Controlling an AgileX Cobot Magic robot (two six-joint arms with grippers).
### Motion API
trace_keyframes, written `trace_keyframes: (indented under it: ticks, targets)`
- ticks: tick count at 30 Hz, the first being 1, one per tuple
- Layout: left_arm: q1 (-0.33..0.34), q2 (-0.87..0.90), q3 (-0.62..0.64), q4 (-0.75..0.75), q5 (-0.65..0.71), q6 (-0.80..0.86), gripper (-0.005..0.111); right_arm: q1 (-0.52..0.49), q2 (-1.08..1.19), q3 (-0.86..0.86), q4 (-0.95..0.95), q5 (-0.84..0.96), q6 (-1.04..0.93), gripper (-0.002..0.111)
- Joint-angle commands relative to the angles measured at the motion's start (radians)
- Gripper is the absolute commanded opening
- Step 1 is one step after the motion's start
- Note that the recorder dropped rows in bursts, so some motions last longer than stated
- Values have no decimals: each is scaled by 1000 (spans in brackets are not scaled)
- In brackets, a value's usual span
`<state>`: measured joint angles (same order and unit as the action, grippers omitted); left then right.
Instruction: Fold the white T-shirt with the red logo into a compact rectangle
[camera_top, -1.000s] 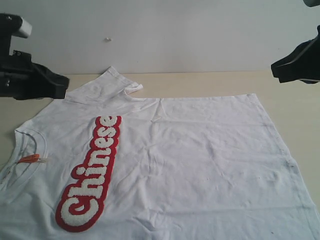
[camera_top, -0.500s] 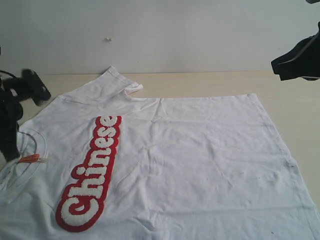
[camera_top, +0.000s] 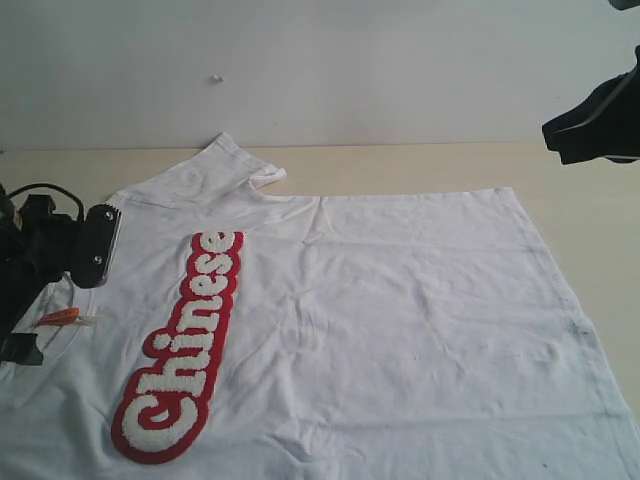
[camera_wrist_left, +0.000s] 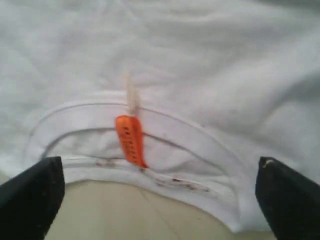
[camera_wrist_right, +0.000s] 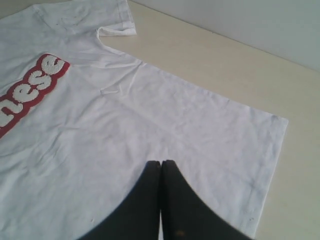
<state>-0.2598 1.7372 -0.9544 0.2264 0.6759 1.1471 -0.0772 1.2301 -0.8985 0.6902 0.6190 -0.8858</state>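
White T-shirt (camera_top: 400, 320) lying soft and floppy on the desk (camera_top: 400, 165), likely wanting pinching at the collar (camera_wrist_left: 80, 112) near the left edge, left gripper (camera_wrist_left: 160, 197) gaping wide there, right gripper (camera_wrist_right: 160, 172) hanging shut.

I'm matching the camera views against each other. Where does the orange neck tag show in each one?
Exterior view: orange neck tag near the left edge, below mid-height.
Left wrist view: tag mid-picture, on the neckline.
Right wrist view: not in it.
Shared landmark: the white T-shirt, in all three.
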Motion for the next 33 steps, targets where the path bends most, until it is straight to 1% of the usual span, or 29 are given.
trace_keyframes:
  ticks: [1,3,4,7,9,10,12,14,16,19,23,30,33]
  targets:
    - [0,-2,2,51,-80,-42,104,-5,5,-7,-2,-5,-7,0]
    - [-13,-5,2,23,-90,-56,104,-5,5,-7,2,-5,-7,0]
    - [-13,-5,2,-21,-90,-27,104,-5,5,-7,2,-5,-7,0]
    - [-13,-1,2,-25,2,135,104,-5,5,-7,4,-5,-7,0]
    - [11,1,-3,-9,1,138,104,-5,5,-7,4,-5,-9,0]
    - [37,1,-11,-14,5,143,104,-5,5,-7,7,-7,-9,0]
    - [86,1,-31,-66,35,217,104,-5,5,-7,7,-7,-9,0]
    - [154,1,-64,-196,92,360,104,-5,5,-7,6,-10,-9,0]
    - [221,1,-97,-312,119,448,104,-5,5,-7,6,-16,-9,0]
    - [267,3,-109,-353,139,541,104,-5,5,-7,7,-26,-9,0]
    - [270,40,-105,-356,144,600,104,-5,5,-7,7,-30,-11,0]
    - [270,149,-105,-360,129,630,104,-5,5,-7,7,-28,-11,0]
    - [270,170,-105,-343,124,647,104,-5,5,-7,7,-28,-14,0]
